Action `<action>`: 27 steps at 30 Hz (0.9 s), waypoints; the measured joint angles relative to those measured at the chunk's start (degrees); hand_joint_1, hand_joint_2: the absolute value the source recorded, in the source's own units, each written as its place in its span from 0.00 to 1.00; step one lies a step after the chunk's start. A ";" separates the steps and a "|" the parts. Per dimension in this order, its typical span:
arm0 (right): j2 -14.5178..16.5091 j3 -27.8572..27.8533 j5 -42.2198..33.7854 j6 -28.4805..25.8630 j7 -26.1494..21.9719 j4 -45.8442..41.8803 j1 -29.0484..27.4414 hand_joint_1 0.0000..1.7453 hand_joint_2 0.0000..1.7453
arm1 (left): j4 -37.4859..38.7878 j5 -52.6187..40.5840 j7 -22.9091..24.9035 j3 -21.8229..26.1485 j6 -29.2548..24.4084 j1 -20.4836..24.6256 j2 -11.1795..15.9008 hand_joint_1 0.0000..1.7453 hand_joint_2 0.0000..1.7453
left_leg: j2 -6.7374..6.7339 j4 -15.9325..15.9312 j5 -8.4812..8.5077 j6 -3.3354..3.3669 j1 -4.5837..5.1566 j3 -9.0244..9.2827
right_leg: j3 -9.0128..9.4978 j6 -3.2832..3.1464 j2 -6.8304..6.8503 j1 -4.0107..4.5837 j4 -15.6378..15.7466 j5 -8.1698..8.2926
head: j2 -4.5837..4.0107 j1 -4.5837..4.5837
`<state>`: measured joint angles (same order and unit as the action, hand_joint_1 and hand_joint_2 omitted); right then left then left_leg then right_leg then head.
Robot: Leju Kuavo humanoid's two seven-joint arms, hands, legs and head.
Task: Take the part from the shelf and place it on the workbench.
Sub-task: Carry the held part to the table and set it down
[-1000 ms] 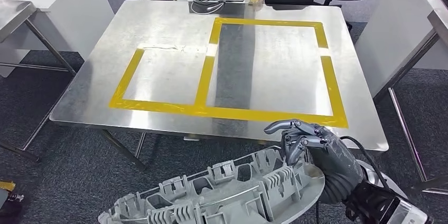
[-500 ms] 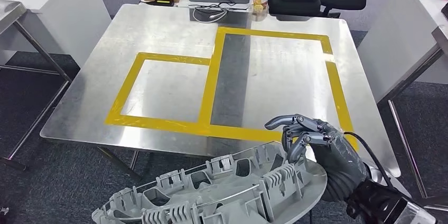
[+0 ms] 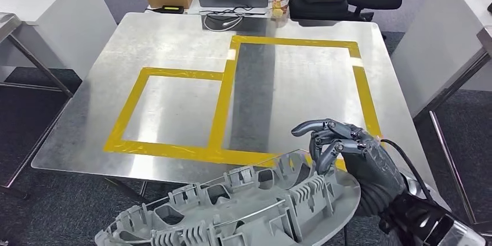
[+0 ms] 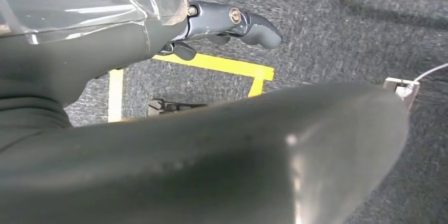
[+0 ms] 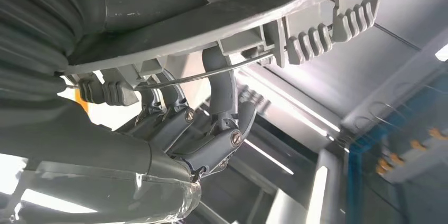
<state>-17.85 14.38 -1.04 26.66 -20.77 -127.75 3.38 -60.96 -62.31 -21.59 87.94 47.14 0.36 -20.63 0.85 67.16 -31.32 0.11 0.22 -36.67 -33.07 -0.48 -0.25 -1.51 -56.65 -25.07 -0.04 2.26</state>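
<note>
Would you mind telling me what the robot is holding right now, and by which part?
The right hand grips the long grey ribbed plastic part at its right end. The left hand is under it; its grip cannot be told.

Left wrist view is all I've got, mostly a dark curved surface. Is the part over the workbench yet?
Observer: In the head view the part sits mostly short of the workbench; just its right end overlaps the near edge.
Operator: What's holding that end?
Observer: The right hand, its fingers curled over the part's rim.
Operator: Is the landing spot free?
Observer: Both yellow tape frames show bare metal inside.
</note>
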 joint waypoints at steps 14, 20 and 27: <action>1.10 -7.37 27.43 -14.70 1.82 1.78 5.47 1.00 1.00 | -0.69 3.40 0.88 0.89 -0.23 0.45 0.12 0.00 0.00 | -0.57 -11.44 7.50 2.12 -0.75 3.71 | -1.47 1.75 -0.35 0.16 -4.87 -3.53 | 0.00 -0.22; 0.14 -12.14 42.84 -20.62 4.61 8.18 8.46 1.00 1.00 | -0.95 3.34 0.75 1.02 0.64 0.46 0.15 0.00 0.00 | -0.37 -11.17 7.26 2.48 -0.04 3.59 | -5.63 2.43 -0.24 0.17 -11.73 -4.89 | 0.00 -0.29; -2.75 -12.05 57.61 -23.87 6.24 16.35 11.35 1.00 1.00 | -1.01 4.86 1.24 1.15 0.78 0.31 0.16 0.00 0.00 | -0.37 -9.53 5.92 1.10 0.33 2.80 | -0.18 1.10 0.01 0.32 -0.27 -0.34 | 0.00 -0.15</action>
<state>-20.60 2.33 56.57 2.79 -14.53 -111.39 14.73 -61.96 -57.46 -20.35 89.09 47.92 0.67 -20.47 0.48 57.63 -25.41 1.21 0.54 -33.87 -33.25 0.62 -0.24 -1.18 -56.92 -25.41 -0.04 2.11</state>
